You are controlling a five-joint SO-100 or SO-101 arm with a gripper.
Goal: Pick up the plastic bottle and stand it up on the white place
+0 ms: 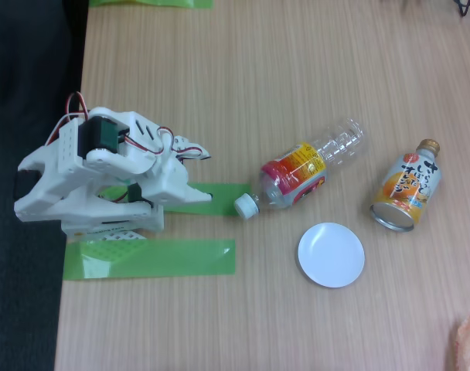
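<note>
**White arm folded at the table's edge, bottle lying flat beside the plate**

Pale wood-grain tabletop fills the fixed view, which looks down from above; going from the bottom edge upward, an orange-pink crinkled item shows at the lower right corner, too cropped to identify. Next comes the small round plain white plate, lying bare on the wood. Left of it, a long strip of green tape is stuck to the table, and a second green strip lies above it.

On those strips sits the white 3D-printed robot arm, folded low over its base with red and white wires looping over the top. Its gripper points right toward the bottle; the fingers are partly open, and nothing is seen held in them.

Just above the plate, apart from it, the clear ribbed plastic bottle with a red, pink and yellow label lies on its side, white cap toward the arm, base pointing up-right. Further right, an orange metal drink can-bottle with a gold cap also lies tipped, near the bottle but not touching.
</note>
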